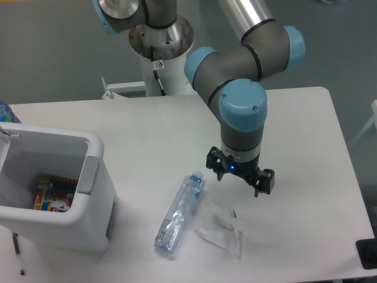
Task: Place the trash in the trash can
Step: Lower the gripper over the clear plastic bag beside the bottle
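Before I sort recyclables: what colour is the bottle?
Clear with a bluish tint, seen in the fixed camera: bottle.

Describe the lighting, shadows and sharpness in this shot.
Camera view: soft, even light; the gripper throws only a faint shadow on the table. The bottle and wrapper are clear plastic with low contrast against white. The bin interior is dimmer. Focus mildly soft.
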Robot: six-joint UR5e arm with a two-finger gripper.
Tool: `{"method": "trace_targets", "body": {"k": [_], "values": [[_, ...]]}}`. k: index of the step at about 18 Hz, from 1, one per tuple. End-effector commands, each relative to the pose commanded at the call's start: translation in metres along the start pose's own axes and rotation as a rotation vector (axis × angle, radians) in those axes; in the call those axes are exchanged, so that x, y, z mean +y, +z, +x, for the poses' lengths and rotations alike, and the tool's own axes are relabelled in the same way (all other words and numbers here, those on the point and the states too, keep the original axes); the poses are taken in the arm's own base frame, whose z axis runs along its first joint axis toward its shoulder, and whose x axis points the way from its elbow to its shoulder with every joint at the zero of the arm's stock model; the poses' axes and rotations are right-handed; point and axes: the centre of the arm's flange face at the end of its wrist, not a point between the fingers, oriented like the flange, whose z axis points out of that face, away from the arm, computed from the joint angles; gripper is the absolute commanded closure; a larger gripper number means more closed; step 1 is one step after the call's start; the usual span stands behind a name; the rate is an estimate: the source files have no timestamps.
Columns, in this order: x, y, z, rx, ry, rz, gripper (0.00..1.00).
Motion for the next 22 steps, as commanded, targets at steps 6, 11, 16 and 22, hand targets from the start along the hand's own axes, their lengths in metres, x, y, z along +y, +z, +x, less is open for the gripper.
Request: {"method": "trace_targets", "body": {"k": [6, 11, 16, 22], "values": [[-0.002, -0.001, 0.0, 0.005, -0.031, 0.019, 0.0], [-0.011, 0.014, 0.006, 0.003, -0.087, 0.114, 0.0], [-0.007, 0.041, 0.016, -0.052, -0.085, 0.146, 0.0], [-0.015, 0.054, 0.026, -0.036, -0.095, 0.137, 0.0]]}}
